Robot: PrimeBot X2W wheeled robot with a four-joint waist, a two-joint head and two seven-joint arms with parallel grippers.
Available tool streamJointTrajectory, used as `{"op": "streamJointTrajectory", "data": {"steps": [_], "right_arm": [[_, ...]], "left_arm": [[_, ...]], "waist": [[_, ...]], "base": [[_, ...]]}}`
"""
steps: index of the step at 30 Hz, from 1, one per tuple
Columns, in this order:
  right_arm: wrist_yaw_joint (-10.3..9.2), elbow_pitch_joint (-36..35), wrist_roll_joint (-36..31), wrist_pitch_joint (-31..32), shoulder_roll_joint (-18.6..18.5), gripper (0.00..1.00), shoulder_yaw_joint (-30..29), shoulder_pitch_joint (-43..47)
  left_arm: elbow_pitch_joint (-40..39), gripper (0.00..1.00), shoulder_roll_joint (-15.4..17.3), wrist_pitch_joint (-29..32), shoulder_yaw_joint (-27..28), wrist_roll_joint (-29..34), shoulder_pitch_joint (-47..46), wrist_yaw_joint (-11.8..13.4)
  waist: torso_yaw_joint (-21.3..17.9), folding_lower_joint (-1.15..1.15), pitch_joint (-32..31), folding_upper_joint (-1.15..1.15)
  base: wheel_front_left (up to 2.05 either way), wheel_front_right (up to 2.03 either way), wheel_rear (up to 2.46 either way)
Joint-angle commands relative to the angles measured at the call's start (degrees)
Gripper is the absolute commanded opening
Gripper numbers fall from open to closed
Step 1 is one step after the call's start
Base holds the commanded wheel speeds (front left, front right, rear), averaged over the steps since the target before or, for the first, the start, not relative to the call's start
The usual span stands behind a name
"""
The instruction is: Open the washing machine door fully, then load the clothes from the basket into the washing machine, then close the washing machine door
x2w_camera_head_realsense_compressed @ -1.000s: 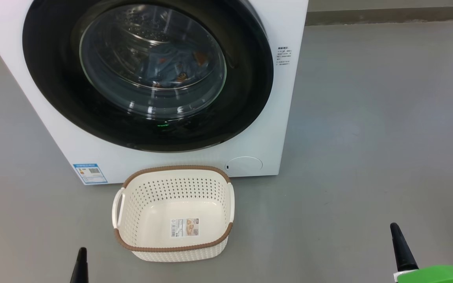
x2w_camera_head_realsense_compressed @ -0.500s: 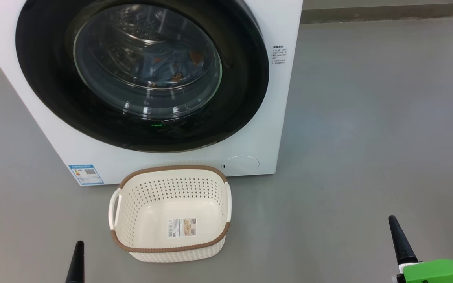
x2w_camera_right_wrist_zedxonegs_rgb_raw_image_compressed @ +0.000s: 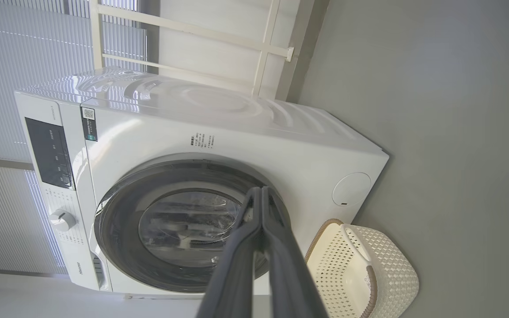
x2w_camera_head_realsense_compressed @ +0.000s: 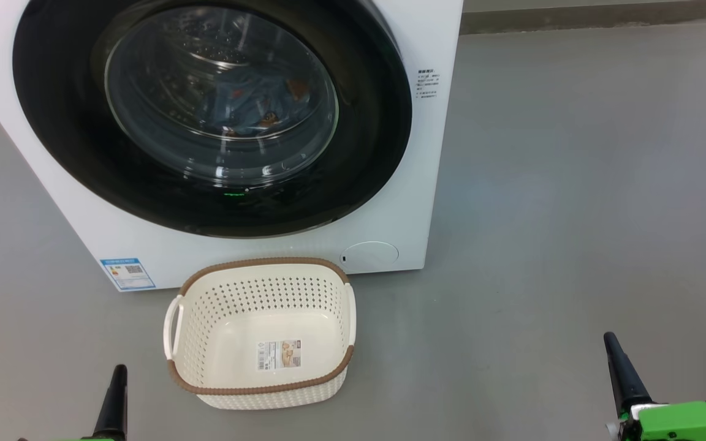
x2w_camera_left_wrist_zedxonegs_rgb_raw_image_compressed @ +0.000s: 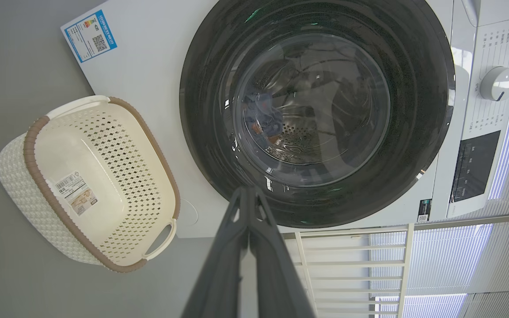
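The white washing machine [x2w_camera_head_realsense_compressed: 426,153] stands ahead with its round black door [x2w_camera_head_realsense_compressed: 83,153] shut flat against the front. Through the glass window, light blue clothes [x2w_camera_head_realsense_compressed: 249,101] with orange-brown figures lie inside the drum. The cream basket [x2w_camera_head_realsense_compressed: 261,288] with a brown rim sits on the floor in front of the machine, holding nothing but a paper label. My left gripper [x2w_camera_head_realsense_compressed: 117,373] is low at the left of the basket, shut and holding nothing. My right gripper [x2w_camera_head_realsense_compressed: 611,343] is far to the right, shut and holding nothing. The wrist views show the door [x2w_camera_left_wrist_zedxonegs_rgb_raw_image_compressed: 422,110] [x2w_camera_right_wrist_zedxonegs_rgb_raw_image_compressed: 117,247] and both finger pairs pressed together.
Grey floor [x2w_camera_head_realsense_compressed: 573,184] spreads wide to the right of the machine. A white rail frame [x2w_camera_left_wrist_zedxonegs_rgb_raw_image_compressed: 351,265] and ribbed blinds [x2w_camera_right_wrist_zedxonegs_rgb_raw_image_compressed: 16,53] stand behind and beside the washer. A control panel and knob [x2w_camera_left_wrist_zedxonegs_rgb_raw_image_compressed: 499,83] sit on the washer's top front.
The head camera has shifted, so the machine and basket slid slightly left in the picture. More of both grippers' fingers rise into view at the bottom corners.
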Motion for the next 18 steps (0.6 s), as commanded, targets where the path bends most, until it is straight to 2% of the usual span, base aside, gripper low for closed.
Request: {"op": "streamJointTrajectory", "data": {"steps": [1, 18], "right_arm": [[-0.06, -1.7, 1.4, 0.4, -0.7, 0.0, 1.3, -3.3], [-0.08, -1.8, 11.4, 3.0, -0.7, 0.0, 1.7, -4.5]], "left_arm": [[-1.8, 0.0, 1.1, 0.5, 1.9, -1.2, -3.0, -0.8], [-2.4, 0.0, 1.3, 2.9, 3.0, -9.9, -4.3, -1.2]], "waist": [[0.0, 0.0, 0.0, 0.0], [-0.9, 0.0, 0.3, 0.0]], "base": [[0.0, 0.0, 0.0], [0.0, 0.0, 0.0]]}}
